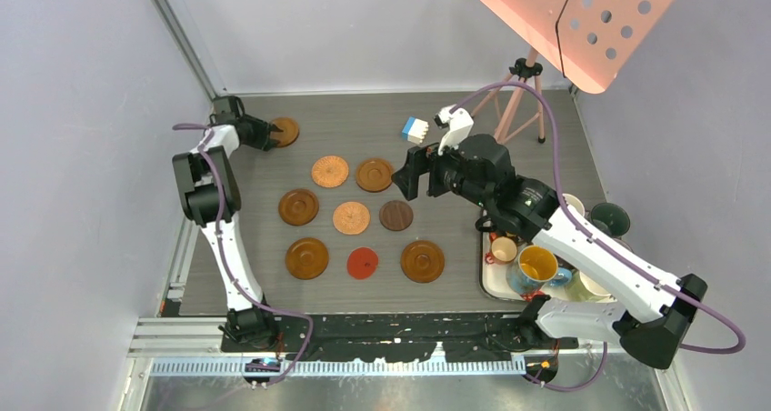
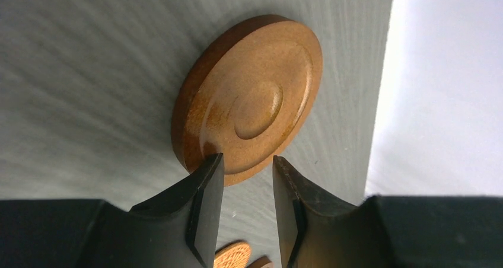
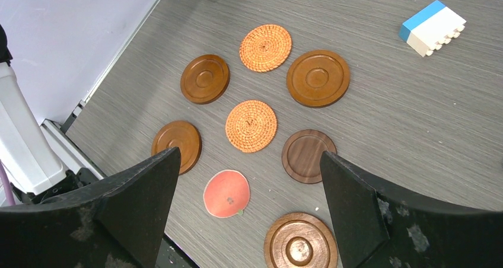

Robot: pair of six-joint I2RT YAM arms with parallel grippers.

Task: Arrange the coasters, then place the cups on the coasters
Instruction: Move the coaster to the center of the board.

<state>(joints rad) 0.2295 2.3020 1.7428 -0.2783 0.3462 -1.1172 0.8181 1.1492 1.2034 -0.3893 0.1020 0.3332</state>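
Black fingers (image 2: 204,197) of the left gripper (image 2: 246,168) fill the bottom of the left wrist view. They are set partly apart with bare desk (image 2: 89,72) showing between them, and nothing is clamped. Their tips sit at the near rim of a stray brown coaster (image 2: 249,99). It lies flat near the desk's far-left corner, at about 10 o'clock from the other eight coasters (image 1: 351,217) in the top view.

Hazard 1: the gap is narrower than the disc. Closing from here would probably skid off the rim and shove the coaster toward the desk edge.

Hazard 2: a drag toward 4 o'clock could ram the grouped coasters out of position.

Hazard 3: the right gripper (image 1: 414,179) hangs wide open and empty above the group's 2 o'clock side. The cups (image 1: 536,265) stand crowded on a tray (image 1: 485,284) at 4 o'clock, partly under that arm — a careless swing may tip them.
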